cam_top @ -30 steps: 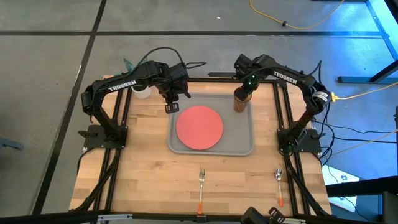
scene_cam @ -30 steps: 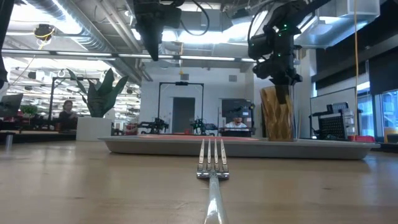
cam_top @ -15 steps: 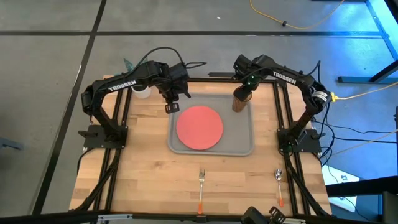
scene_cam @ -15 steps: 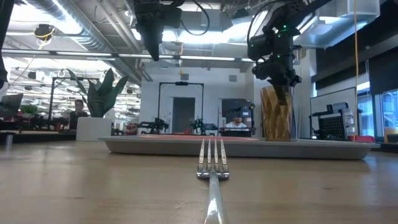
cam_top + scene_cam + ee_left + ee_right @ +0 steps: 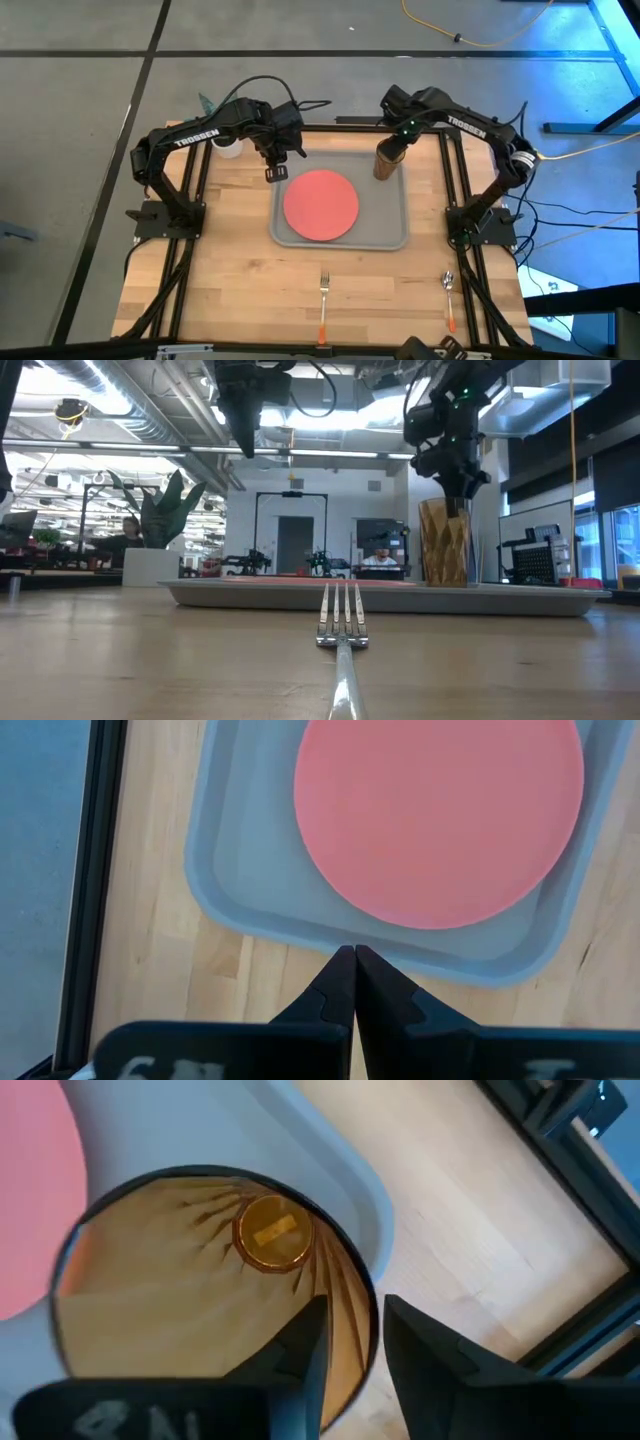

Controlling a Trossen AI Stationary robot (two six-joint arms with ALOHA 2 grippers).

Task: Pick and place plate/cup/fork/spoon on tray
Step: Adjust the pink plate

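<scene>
Two items sit on the tray (image 5: 396, 236): plate (image 5: 321, 204) and cup (image 5: 386, 164). Right gripper (image 5: 352, 1342), narrowly parted astride the cup's rim, has lifted slightly, apparently releasing. Left gripper (image 5: 354, 972) hovers closed.

Plate (image 5: 321, 204) and cup (image 5: 386, 164) on tray (image 5: 392, 229), fork (image 5: 324, 300) and spoon (image 5: 449, 295) in front

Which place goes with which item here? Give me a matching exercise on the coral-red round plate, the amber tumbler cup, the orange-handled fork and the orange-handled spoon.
Things:
1. coral-red round plate
2. amber tumbler cup
3. orange-handled metal fork
4. orange-handled metal spoon

Places:
A. on the bare wood, near edge, by the right arm's base
B. middle of the grey rectangular tray
C. on the bare wood, just outside the tray's near edge
D. the tray's far right corner, under the right gripper

Pairs: 1-B, 2-D, 3-C, 4-A
</scene>
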